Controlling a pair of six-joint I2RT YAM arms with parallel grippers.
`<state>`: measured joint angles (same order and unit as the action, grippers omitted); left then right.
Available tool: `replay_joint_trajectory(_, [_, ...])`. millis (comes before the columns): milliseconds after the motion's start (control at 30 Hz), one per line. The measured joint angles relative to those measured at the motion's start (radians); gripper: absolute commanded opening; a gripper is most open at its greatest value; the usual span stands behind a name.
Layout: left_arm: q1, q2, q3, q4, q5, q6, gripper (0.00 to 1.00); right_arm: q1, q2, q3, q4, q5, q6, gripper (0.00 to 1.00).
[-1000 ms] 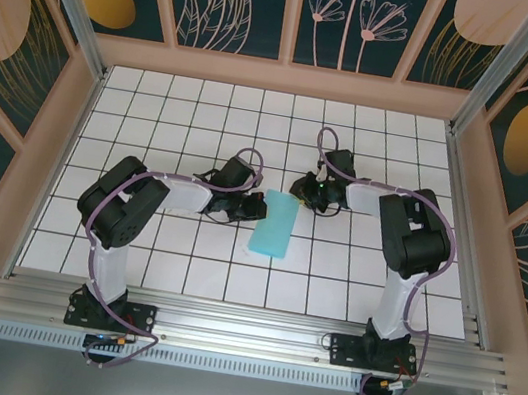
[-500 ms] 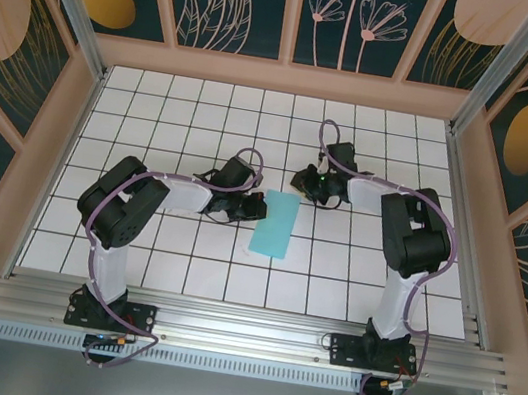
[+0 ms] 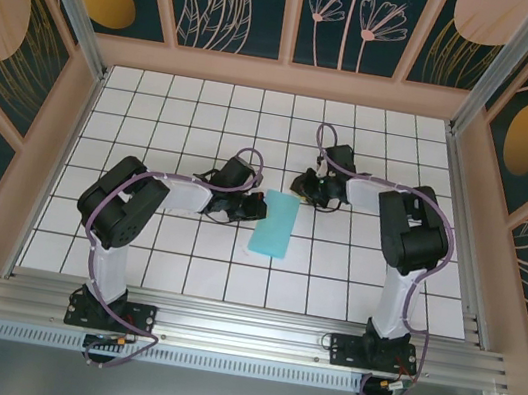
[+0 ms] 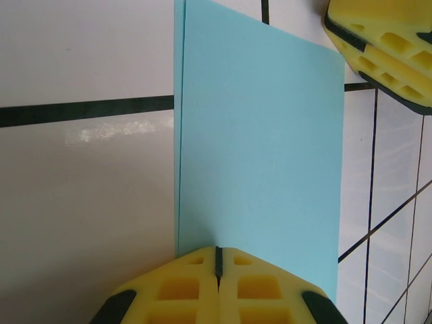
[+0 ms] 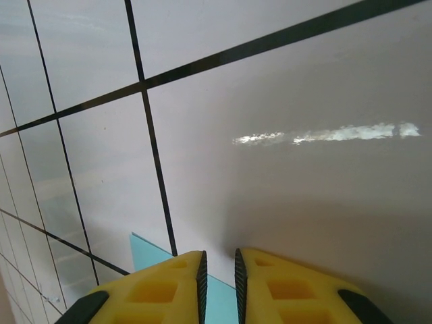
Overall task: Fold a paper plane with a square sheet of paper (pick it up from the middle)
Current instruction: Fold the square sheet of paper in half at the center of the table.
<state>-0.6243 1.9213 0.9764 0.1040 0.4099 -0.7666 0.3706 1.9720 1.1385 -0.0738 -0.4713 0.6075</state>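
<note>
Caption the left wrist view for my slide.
Shut left pincer at the edge of the folded blue paper on white tiles.

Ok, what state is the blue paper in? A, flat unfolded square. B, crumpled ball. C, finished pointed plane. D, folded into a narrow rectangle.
D: the paper lies flat on the tiles as a narrow rectangle, two layered edges showing along one long side.

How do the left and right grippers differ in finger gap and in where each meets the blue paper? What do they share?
The left gripper has its fingers pressed together, while the right gripper shows a narrow gap. The left gripper sits at one edge of the paper, and the right gripper sits by a corner of it. Both have yellow fingers and are low over the table.
</note>
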Motion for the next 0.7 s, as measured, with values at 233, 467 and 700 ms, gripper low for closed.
replay_joint_trajectory(233, [0.0, -0.001, 0.0, 0.0, 0.0, 0.0, 0.0, 0.023, -0.166, -0.062, -0.004, -0.013, -0.003, 0.25])
replay_joint_trajectory(467, [0.0, -0.001, 0.0, 0.0, 0.0, 0.0, 0.0, 0.09, -0.216, -0.224, 0.087, -0.053, 0.038, 0.22])
replay_joint_trajectory(700, [0.0, -0.001, 0.0, 0.0, 0.0, 0.0, 0.0, 0.1, -0.216, -0.304, 0.092, -0.053, 0.056, 0.23])
